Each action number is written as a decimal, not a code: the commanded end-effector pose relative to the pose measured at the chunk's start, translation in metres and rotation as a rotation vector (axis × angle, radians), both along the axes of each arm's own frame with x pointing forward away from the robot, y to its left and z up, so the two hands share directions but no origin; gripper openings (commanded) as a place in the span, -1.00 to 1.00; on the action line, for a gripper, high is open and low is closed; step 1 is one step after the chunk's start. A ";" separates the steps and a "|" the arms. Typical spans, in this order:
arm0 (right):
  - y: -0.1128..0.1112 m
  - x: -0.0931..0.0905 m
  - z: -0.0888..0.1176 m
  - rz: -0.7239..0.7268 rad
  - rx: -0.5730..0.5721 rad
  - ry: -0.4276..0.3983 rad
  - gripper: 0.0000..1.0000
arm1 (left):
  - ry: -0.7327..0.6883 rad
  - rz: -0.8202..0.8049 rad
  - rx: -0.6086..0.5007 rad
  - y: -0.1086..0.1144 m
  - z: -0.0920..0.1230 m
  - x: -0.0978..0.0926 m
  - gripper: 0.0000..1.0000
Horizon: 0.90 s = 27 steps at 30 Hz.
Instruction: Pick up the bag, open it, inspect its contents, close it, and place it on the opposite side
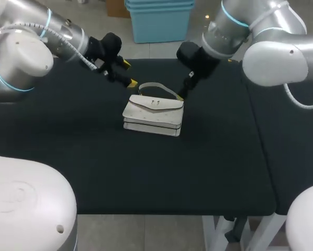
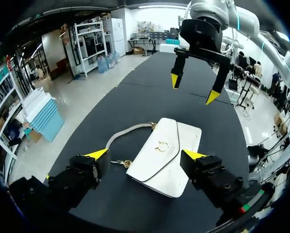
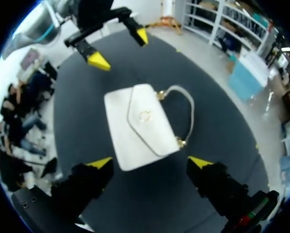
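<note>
A white bag lies flat on the black table, its flap closed with a small gold clasp and its pale strap arching toward the far edge. My left gripper hovers open just left of the strap, above the table. My right gripper hangs open at the bag's far right corner. In the left wrist view the bag lies below and between the open fingers of the left gripper, with the right gripper beyond it. From the right wrist, the bag lies ahead of the right gripper, the left gripper past it. Neither touches the bag.
The black tabletop stretches wide to the left of the bag and in front of it, down to the near edge. A seam at the right separates it from a second black surface.
</note>
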State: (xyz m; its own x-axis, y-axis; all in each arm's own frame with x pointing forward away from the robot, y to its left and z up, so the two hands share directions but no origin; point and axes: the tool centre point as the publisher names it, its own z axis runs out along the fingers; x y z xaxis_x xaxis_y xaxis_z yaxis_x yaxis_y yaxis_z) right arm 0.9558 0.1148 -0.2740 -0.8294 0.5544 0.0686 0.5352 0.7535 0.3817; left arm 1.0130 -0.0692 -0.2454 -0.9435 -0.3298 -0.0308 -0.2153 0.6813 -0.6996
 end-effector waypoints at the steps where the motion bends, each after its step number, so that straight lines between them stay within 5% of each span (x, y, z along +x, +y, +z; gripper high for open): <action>1: -0.016 -0.004 0.005 -0.258 0.143 0.109 1.00 | 0.260 0.373 0.131 0.005 0.001 -0.004 1.00; 8: -0.021 -0.008 0.005 -0.442 0.223 0.185 1.00 | 0.594 0.458 -0.074 0.017 -0.010 -0.013 1.00; 12: -0.015 -0.013 0.005 -0.554 0.235 0.163 1.00 | 0.705 0.519 -0.146 0.013 -0.020 -0.021 1.00; 27: -0.003 -0.029 0.002 -0.704 0.303 0.099 1.00 | 0.671 0.655 -0.165 0.012 -0.027 -0.027 1.00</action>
State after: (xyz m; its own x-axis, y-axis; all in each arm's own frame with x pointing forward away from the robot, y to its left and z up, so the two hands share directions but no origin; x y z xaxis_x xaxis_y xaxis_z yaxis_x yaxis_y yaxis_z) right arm 0.9317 0.1114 -0.2692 -0.2772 0.8884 0.3660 0.9181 0.1325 0.3736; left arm 0.9879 -0.0564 -0.2705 -0.4151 -0.7391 0.5305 -0.8951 0.2272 -0.3837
